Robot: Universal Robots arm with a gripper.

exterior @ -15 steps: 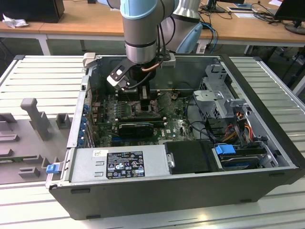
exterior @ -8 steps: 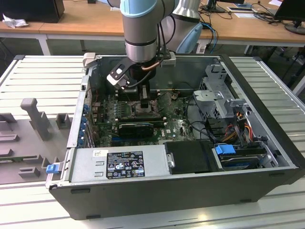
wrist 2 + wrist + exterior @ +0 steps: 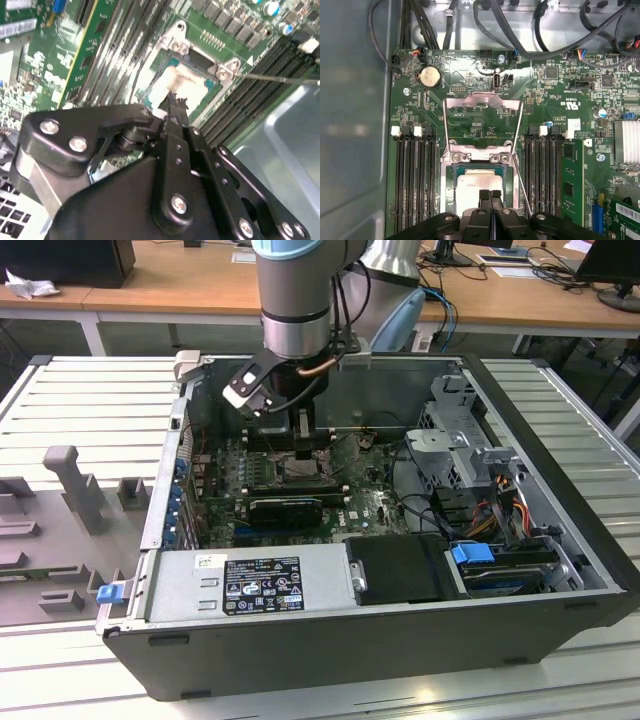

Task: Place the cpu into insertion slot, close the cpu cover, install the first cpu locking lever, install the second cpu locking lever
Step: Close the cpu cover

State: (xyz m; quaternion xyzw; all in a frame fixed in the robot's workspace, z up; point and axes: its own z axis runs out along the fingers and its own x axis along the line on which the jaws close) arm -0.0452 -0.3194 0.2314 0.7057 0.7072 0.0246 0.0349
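Your claw (image 3: 490, 193) is down inside the open computer case (image 3: 400, 645), which sits on the slatted metal counter (image 3: 90, 390). In the exterior view the claw (image 3: 303, 445) hangs right over the middle of the green motherboard (image 3: 370, 505).

In the first wrist view its two fingertips (image 3: 483, 194) are pressed together with nothing between them, so you have the claw closed and empty. The tips sit just over the near edge of the cpu.

The cpu (image 3: 477, 181) lies flat in the insertion slot (image 3: 454, 172), pale face up. The second wrist view shows the same pale square (image 3: 172, 85) just past the claw tip (image 3: 175, 103).

The cpu cover (image 3: 483, 102) is swung open. It stands tilted up off the board beyond the slot, and green circuit shows through its window.

A thin metal lever rod (image 3: 521, 182) slants past one side of the slot, and you can see it in the second wrist view too (image 3: 280, 78). Black memory slots (image 3: 415, 175) run along both sides of the socket.
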